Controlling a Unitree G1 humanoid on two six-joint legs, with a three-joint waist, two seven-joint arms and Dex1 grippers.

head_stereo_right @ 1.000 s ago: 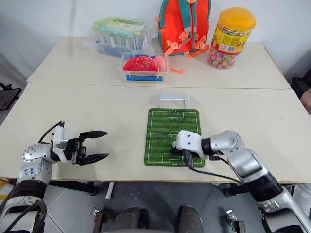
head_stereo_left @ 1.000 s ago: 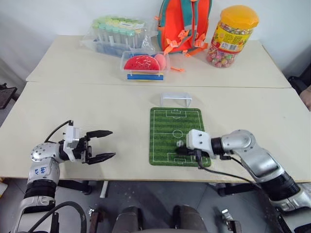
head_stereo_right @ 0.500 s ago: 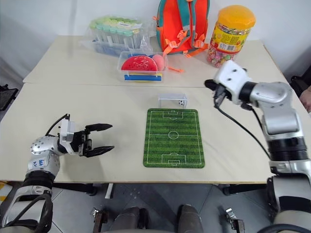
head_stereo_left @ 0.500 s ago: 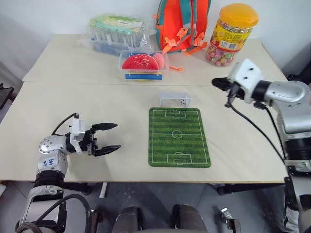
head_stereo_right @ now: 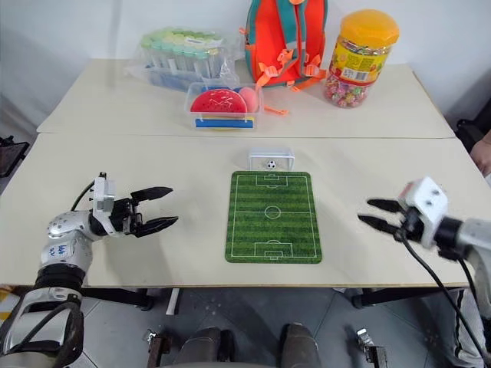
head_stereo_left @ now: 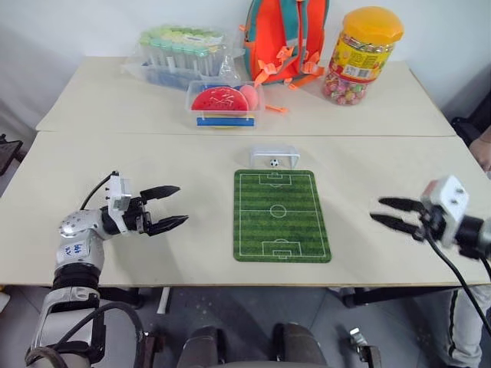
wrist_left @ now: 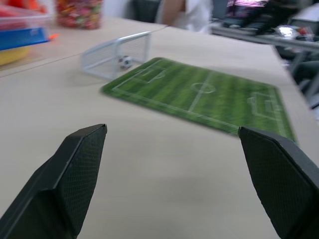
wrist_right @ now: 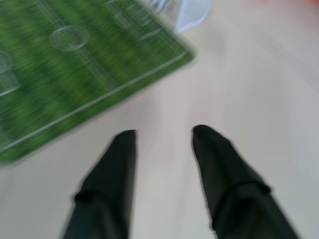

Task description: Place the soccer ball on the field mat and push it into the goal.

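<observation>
The mat [head_stereo_left: 281, 215] was laid flat at the centre of the frame on the table [head_stereo_left: 192, 165], its long axis running from the near edge up toward the far edge. The goal [head_stereo_left: 275, 156] was set just past the mat's upper short edge, its mouth turned toward the mat. The ball [head_stereo_left: 274, 162] was seen inside the goal, near its middle, apart from both grippers.

The left gripper [head_stereo_left: 170, 207] was held at the lower left, fingers spread and empty, pointed toward the mat. The right gripper [head_stereo_left: 390, 213] was held at the lower right, off the mat, fingers spread and empty, pointed left.

A second before, the right gripper had been pressed together over the mat's lower part with the ball at its tip; since then it had been swung up past the goal, then back to the right. The ball had been pushed off the mat into the goal.
</observation>
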